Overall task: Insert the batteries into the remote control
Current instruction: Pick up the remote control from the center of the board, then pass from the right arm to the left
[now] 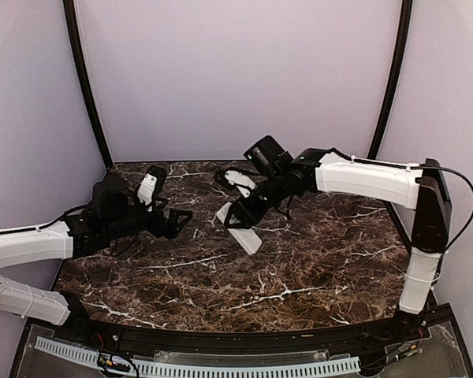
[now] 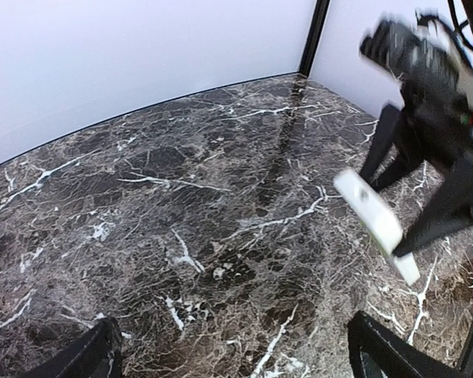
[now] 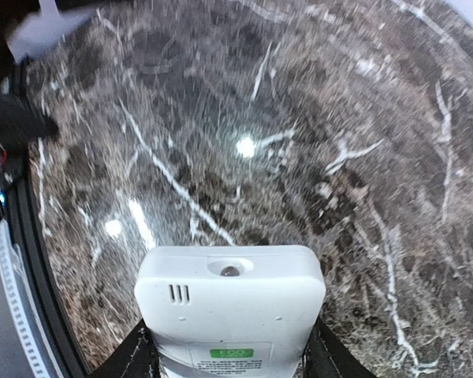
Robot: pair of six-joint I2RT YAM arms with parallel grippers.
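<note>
Right fingers [image 3: 138, 362] clamp the remote control [image 3: 230, 303] on both sides, apparently above the table [image 1: 299, 268]; left fingers [image 2: 394, 354] gape.

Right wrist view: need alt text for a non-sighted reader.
A white remote control, vent slots and a green ECO label facing the camera, is clamped in the right gripper over a dark marble table.

Dark brown marble tabletop [image 1: 299, 260] with white veins, pale lilac walls [image 1: 236, 71], black corner poles [image 1: 87, 87].
</note>
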